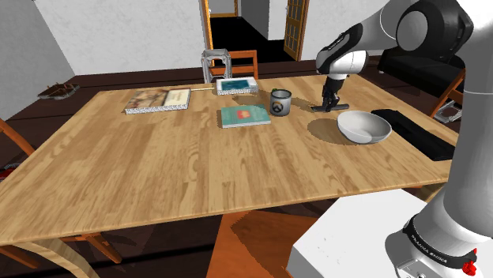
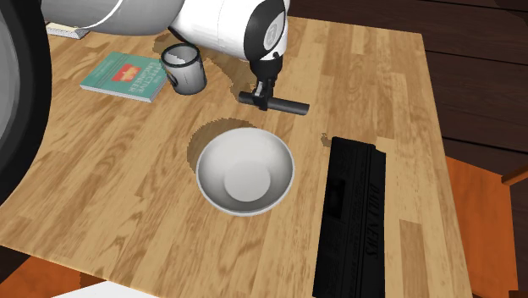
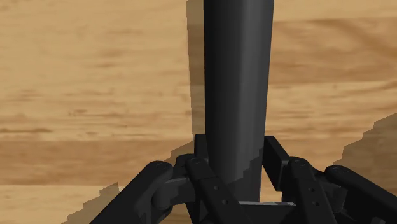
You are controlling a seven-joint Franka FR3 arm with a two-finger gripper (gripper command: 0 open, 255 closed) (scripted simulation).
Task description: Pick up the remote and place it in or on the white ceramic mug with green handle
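Toward the far right of the wooden table point(image 1: 158, 166) in the shoulder view, the gripper point(image 1: 332, 101) hangs fingers-down and pinches the remote point(image 1: 334, 106), a plain black bar. The wrist view confirms the grip: the fingers point(image 3: 203, 172) press against the bar's two sides. It cannot be determined whether the remote rests on the wood or is raised just off it.

Key relation: the mug point(image 2: 184, 68), drawn grey with a pale rim, stands upright and mouth-up near the gripper, toward the second exterior view's upper left. The remote's long axis lies flat and runs toward that view's right, away from the mug. The fingers hold it near its mug-side end, so most of its length projects on the opposite side.

Judgement: the coming move calls for a lift above the rim, then a short traverse toward the mug. The bar looks longer than the mouth is wide, so it will probably rest across the rim unless tilted.

Arm pose: the forearm slopes down from the shoulder view's upper right, and the hand points down at the table. A pale bowl point(image 2: 245, 172) sits near the gripper, on the side away from the mug.
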